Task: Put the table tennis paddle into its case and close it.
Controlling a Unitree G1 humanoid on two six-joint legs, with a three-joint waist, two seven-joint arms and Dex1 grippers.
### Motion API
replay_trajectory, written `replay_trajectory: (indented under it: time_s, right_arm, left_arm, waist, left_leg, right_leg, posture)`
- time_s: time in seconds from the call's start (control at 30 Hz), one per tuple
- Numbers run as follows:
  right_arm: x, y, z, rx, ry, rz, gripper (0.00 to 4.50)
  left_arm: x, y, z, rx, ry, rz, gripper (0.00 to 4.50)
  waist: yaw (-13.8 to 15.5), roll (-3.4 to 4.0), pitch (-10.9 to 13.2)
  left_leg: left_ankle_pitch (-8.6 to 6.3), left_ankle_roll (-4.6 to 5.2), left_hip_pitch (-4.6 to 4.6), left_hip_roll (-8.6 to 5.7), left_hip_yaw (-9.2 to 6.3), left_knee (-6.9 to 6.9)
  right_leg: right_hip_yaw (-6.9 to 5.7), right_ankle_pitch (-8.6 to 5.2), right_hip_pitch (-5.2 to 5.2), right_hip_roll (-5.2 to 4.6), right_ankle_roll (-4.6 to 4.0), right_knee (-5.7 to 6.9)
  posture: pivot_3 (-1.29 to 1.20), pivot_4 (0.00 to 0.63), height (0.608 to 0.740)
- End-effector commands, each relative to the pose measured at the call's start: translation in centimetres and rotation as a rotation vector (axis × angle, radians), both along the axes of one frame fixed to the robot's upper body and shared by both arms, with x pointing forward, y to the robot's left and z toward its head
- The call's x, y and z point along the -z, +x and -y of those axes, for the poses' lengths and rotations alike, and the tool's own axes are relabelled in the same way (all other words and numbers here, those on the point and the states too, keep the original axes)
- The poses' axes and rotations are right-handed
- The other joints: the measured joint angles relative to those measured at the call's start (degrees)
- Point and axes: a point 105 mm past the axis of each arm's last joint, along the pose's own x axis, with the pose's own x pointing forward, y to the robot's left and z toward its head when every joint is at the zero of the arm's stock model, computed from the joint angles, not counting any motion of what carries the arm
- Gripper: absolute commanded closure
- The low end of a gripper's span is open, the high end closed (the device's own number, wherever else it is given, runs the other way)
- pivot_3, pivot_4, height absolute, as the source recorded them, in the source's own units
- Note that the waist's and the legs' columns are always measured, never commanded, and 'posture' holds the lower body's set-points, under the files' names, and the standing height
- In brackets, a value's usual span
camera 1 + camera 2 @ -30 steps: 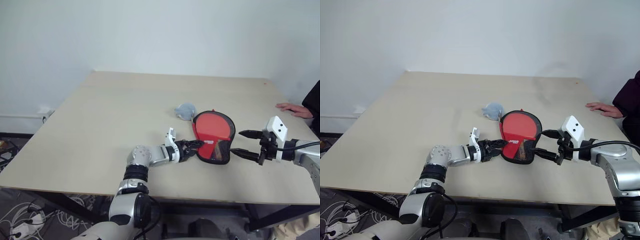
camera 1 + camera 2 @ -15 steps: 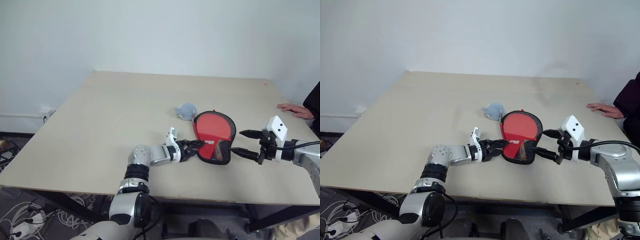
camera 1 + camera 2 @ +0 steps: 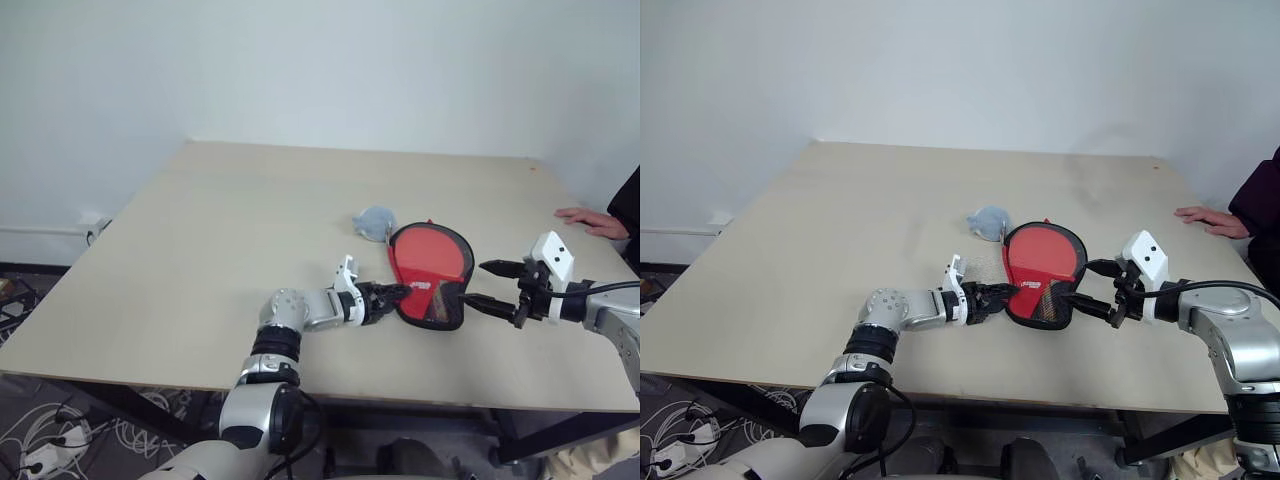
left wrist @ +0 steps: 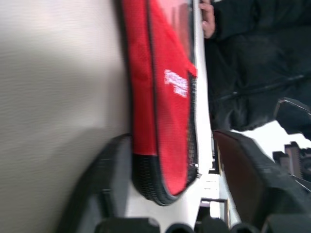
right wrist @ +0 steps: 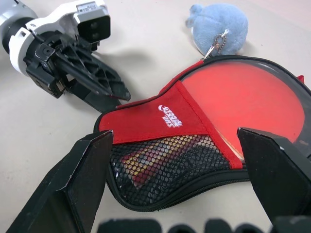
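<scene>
White wall behind, and in front of it a broad pale wooden bench [image 3: 250, 230] carrying the whole scene. Sitting toward the right half of that bench is the case [image 5: 165, 141], a soft paddle-shaped red zip pouch with black rim, white logo and a mesh panel over its narrow end. Inside it lies the table tennis paddle [image 5: 248, 104], its round red rubber face showing through the clear upper part, the handle dimly visible under the mesh. Just beyond the round end, touching the rim by a small metal clip, is a grey-blue fuzzy plush lump [image 5: 217, 26].

The left hand [image 3: 388, 295] comes in low at the narrow end of the case, black fingers partly apart with the zipped black rim between them in the left wrist view; whether they actually pinch it, I cannot tell. The right hand [image 3: 478, 284] is on the opposite side of that same end, fingers spread wide, one tip above and one at the rim, holding nothing.

At the far right edge of the bench rests a person's hand [image 3: 592, 219] in a dark sleeve, well apart from the case.
</scene>
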Motion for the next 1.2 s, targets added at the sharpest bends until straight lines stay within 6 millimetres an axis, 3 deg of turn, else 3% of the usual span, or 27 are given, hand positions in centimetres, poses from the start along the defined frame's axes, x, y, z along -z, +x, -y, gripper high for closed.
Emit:
replay_trajectory:
  time_s: [0.03,0.2,0.57,0.73,1.2]
  right_arm:
    - [-1.9,0.3,-0.2,-0.003,0.018,0.069,0.08]
    - [-2.1,0.4,-0.3,0.002,0.024,0.071,0.08]
    - [-2.1,0.4,-0.5,0.005,0.028,0.070,0.08]
    - [-2.2,0.5,-0.5,0.001,0.027,0.072,0.08]
    - [-2.3,1.4,-0.6,-0.013,0.020,0.074,0.08]
  left_arm:
    - [0.2,-0.8,2.3,0.045,0.024,-0.030,3.06]
    - [0.6,-0.8,2.0,0.043,0.052,-0.043,4.13]
    - [0.1,0.2,1.2,-0.007,0.054,-0.022,4.13]
    - [-0.5,0.5,-0.6,-0.039,0.064,-0.009,4.13]
    - [-0.4,-3.7,-7.2,-0.082,0.118,-0.029,4.13]
  waist:
    - [0.00,0.02,-0.01]
    - [-0.04,0.24,-0.20]
    - [-0.24,0.30,-0.24]
    - [-0.34,0.28,-0.23]
    - [-1.85,0.30,-0.24]
  left_leg:
    - [0.00,0.00,0.00,0.00,0.00,-0.02]
    - [0.00,0.00,0.08,0.00,0.00,-0.08]
    - [0.01,-0.01,0.16,0.02,0.02,-0.13]
    - [0.03,0.03,0.12,0.01,0.06,-0.13]
    - [-0.08,-0.23,-0.03,0.05,0.05,-0.58]
  right_leg:
    - [0.00,0.00,-0.01,0.00,0.00,0.00]
    - [-0.01,0.01,0.03,-0.01,-0.02,-0.01]
    - [-0.12,0.06,0.05,0.01,0.03,0.00]
    - [-0.07,0.07,0.02,0.01,0.03,-0.01]
    - [0.09,0.29,-0.43,0.14,-0.24,-0.17]
  posture:
    - [0.00,0.000,0.729]
    - [0.00,0.000,0.729]
    - [0.00,0.000,0.729]
    - [0.00,0.000,0.729]
    - [0.00,0.000,0.729]
